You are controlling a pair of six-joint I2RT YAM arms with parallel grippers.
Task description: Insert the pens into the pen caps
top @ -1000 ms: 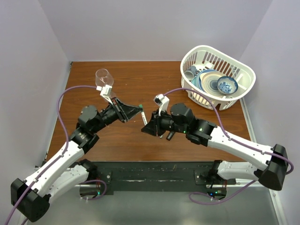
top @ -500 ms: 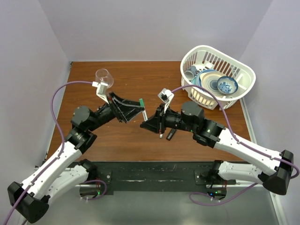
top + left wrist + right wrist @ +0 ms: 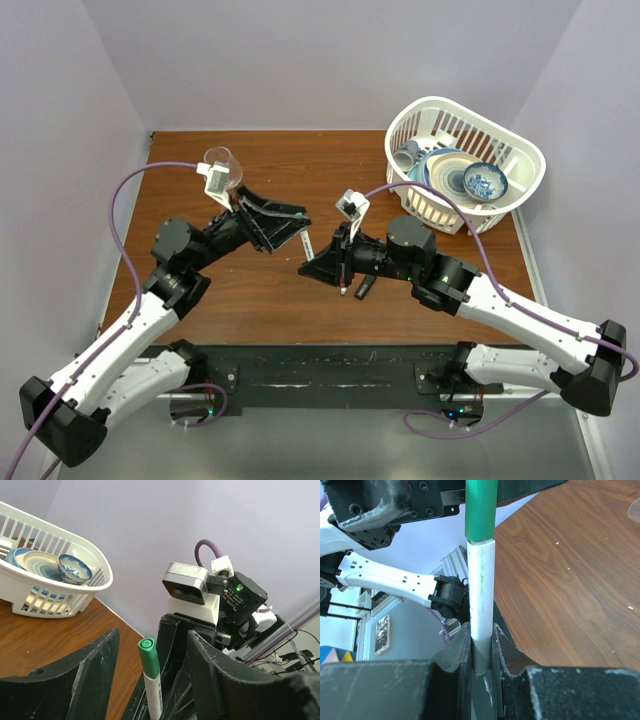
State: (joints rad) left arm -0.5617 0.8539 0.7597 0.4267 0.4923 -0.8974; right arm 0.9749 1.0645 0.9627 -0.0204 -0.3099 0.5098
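The white pen [image 3: 481, 605] has tiny coloured marks on its side (too small to read). The right claw [image 3: 481, 652] is squeezed tight on the bottom of this pen and holds it standing up. The green cap [image 3: 481, 510] sits on the pen's top end. The left claw [image 3: 152, 645] is spread wide. The capped end pokes up between its two fingers [image 3: 80, 680] and touches neither. A black marker [image 3: 365, 288] lies on the table [image 3: 260, 300] near the right arm.
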